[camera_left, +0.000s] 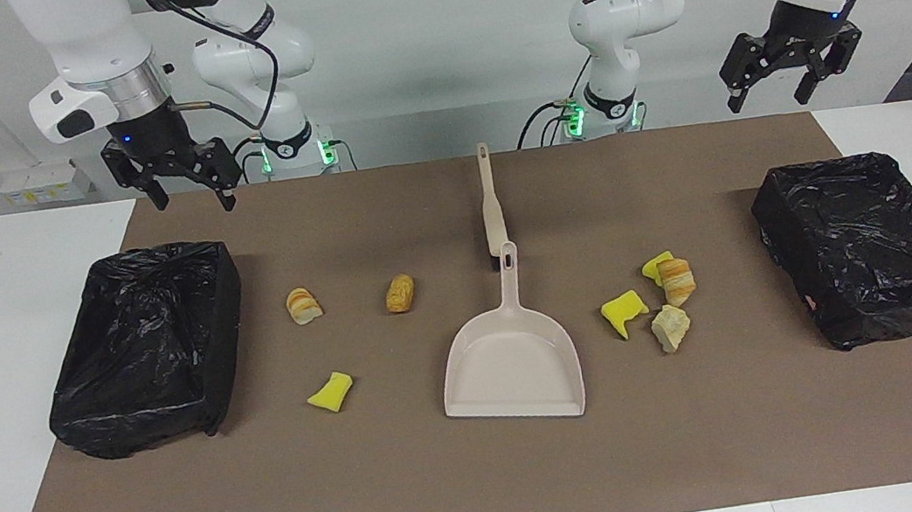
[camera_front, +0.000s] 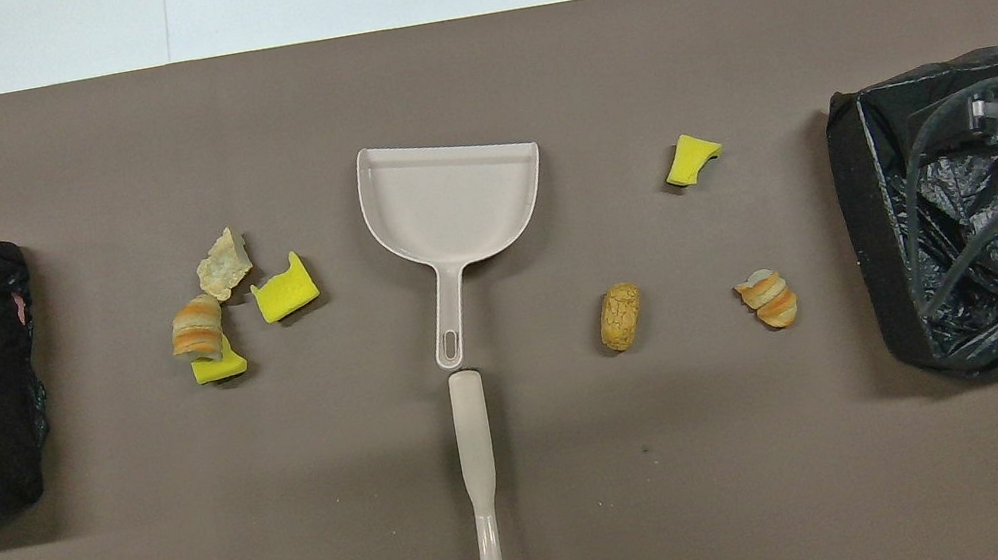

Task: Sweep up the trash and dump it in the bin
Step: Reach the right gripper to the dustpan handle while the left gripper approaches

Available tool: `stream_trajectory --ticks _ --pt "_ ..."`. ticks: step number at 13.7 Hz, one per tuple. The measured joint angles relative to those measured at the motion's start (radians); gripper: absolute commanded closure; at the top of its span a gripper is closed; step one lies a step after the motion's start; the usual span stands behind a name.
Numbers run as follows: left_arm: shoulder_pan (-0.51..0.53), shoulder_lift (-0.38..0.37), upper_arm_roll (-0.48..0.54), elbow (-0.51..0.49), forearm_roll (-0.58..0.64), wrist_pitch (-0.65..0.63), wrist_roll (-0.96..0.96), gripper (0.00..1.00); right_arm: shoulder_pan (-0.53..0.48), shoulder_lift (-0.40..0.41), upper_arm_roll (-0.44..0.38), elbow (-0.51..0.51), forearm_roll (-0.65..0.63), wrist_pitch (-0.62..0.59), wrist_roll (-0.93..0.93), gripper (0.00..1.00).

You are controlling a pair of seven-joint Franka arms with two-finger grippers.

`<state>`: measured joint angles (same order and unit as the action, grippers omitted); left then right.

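Still lying unswept on the brown-matted worktop (camera_left: 486, 481) around the untouched beige plastic dustpan (camera_left: 513, 367) and brush (camera_left: 490, 203), seven yellow-foam and bread-like trash scraps (camera_left: 625, 312), both black-lined bins (camera_left: 142, 350) waiting, left claw (camera_left: 792, 75) and right claw (camera_left: 182, 182) hanging open, empty.

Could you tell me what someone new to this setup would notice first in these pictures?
Probably the beige dustpan lying mid-mat with the brush lined up at its handle, nearer the robots. Bright trash is scattered either side of it, four pieces clustered toward the left arm's end. A black-lined bin sits at each end of the mat, with the open left gripper and right gripper raised above the mat.
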<state>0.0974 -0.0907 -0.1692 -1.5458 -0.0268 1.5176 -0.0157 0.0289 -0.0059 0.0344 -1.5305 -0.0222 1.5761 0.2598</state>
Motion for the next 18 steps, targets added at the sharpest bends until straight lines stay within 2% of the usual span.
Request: stream_trajectory --ticks 3,5,8,12,15,18 --pt "-0.002 -0.007 -0.006 -0.015 -0.002 -0.003 0.000 0.00 0.000 0.000 -0.001 0.000 0.000 0.000 0.000 0.00" --pt "-0.008 -0.033 -0.012 -0.062 -0.014 -0.005 0.000 0.00 -0.003 0.000 -0.003 0.000 0.000 -0.004 0.000 0.00" --pt "-0.052 -0.099 -0.016 -0.177 -0.029 -0.007 -0.008 0.00 -0.006 0.000 -0.003 0.000 0.000 -0.006 0.000 0.00" --pt "-0.096 -0.253 -0.019 -0.388 -0.089 0.009 -0.026 0.00 -0.002 0.001 0.004 -0.001 0.002 -0.006 0.000 0.00" --pt "-0.214 -0.345 -0.020 -0.526 -0.102 0.050 -0.148 0.00 0.045 0.030 0.013 -0.003 0.003 0.030 0.014 0.00" --pt "-0.409 -0.355 -0.026 -0.654 -0.105 0.178 -0.340 0.00 0.157 0.117 0.018 -0.006 0.002 0.112 0.142 0.00"
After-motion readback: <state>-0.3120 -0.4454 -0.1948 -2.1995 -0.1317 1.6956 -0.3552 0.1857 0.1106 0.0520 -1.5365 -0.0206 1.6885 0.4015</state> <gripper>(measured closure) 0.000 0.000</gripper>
